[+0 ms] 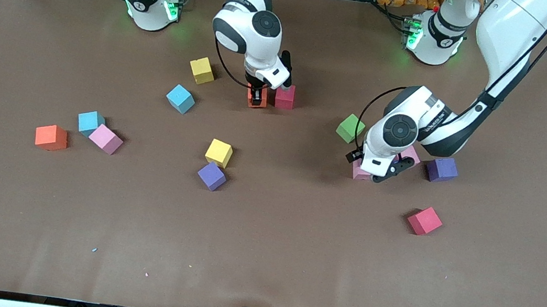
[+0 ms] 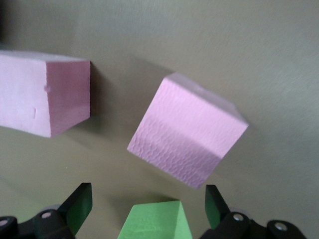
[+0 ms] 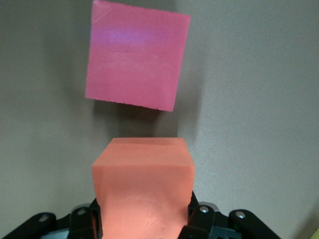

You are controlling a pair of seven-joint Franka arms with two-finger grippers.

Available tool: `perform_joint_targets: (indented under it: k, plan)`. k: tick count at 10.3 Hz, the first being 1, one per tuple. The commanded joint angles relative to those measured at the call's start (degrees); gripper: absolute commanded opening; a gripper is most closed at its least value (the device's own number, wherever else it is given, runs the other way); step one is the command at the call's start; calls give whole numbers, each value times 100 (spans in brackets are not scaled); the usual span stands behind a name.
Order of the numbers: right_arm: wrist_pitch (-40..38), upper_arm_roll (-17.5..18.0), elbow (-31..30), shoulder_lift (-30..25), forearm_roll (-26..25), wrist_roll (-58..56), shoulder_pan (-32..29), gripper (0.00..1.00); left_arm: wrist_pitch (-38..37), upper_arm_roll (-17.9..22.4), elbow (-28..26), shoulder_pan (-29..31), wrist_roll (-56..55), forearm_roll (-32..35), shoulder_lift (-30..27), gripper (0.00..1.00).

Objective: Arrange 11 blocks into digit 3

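An orange block (image 3: pixel 143 186) is held in the right claw (image 1: pixel 257 97), beside a red block (image 1: pixel 285 97); the left claw (image 1: pixel 380 168) gapes wide over pink blocks (image 2: pixel 187 129); light, soft foam, best gripped on flat opposite faces

The table (image 1: pixel 260 257) is brown. On it sit little blocks in many colours: two yellow blocks (image 1: pixel 202 70) (image 1: pixel 219 152), two light blue ones (image 1: pixel 180 98) (image 1: pixel 90 122), two purple ones (image 1: pixel 211 175) (image 1: pixel 442 169), two red ones (image 1: pixel 284 97) (image 1: pixel 424 220), two orange ones (image 1: pixel 51 137) (image 3: pixel 142 186), one green block (image 1: pixel 350 127) and some pink blocks (image 1: pixel 105 139) (image 2: pixel 187 128) (image 2: pixel 42 92). The robot arms (image 1: pixel 505 41) are white with black parts.
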Motion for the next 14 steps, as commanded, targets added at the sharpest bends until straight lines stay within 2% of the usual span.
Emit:
perform_joint_targets:
  k: [1, 5, 8, 14]
  plan:
    - [39, -4, 217, 225, -163, 297, 142, 0, 106, -127, -584, 66, -26, -85, -576, 100]
    - [161, -4, 217, 286, -154, 455, 142, 0, 219, -715, -788, 338, -455, -305, -728, 100]
    - [285, -4, 217, 348, -163, 534, 151, 0, 895, -743, -1130, 364, -589, -314, -684, 100]
    - [452, -4, 209, 418, -207, 526, 160, 0, 976, -743, -1193, 364, -641, -314, -465, 100]
